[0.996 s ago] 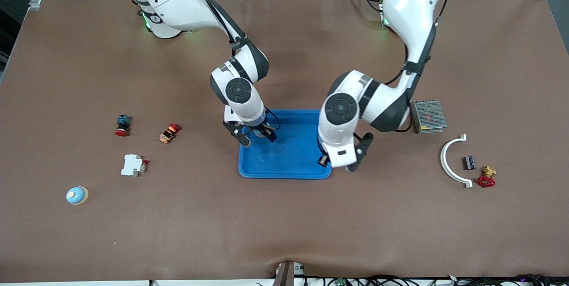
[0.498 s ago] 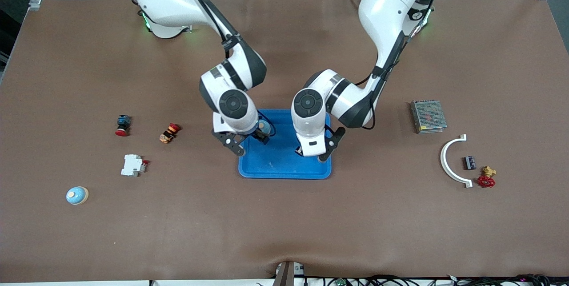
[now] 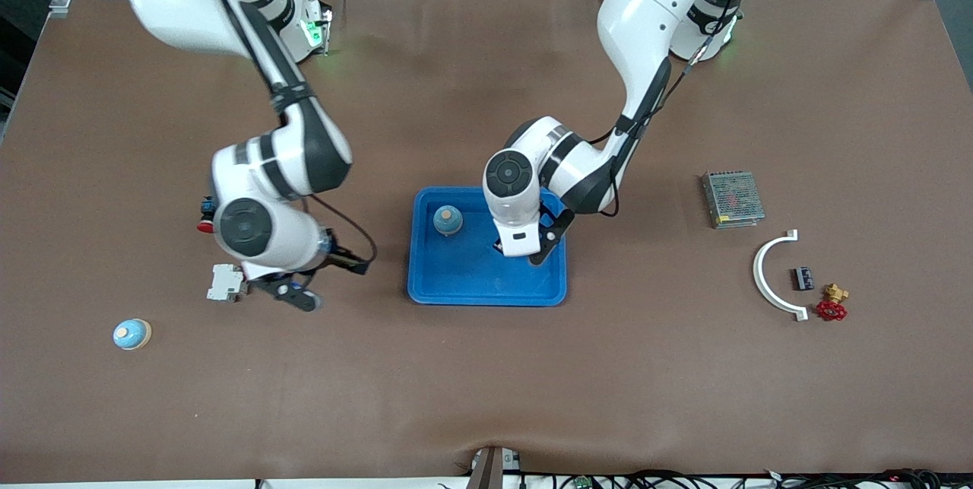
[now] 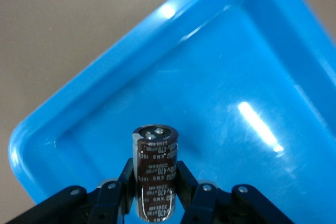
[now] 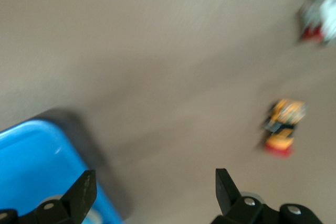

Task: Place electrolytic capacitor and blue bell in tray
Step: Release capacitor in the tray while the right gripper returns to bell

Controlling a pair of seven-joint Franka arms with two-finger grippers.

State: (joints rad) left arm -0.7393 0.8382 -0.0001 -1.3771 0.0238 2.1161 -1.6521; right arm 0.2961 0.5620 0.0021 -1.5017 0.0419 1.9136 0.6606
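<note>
I have the left gripper low over the shallow bright blue plastic tray, mid-frame, jaws clamped on the dark cylindrical electrolytic capacitor, upright for release. A round blue bell sits inside. The right gripper, jaws wide and empty, hangs over the brown tabletop.
</note>
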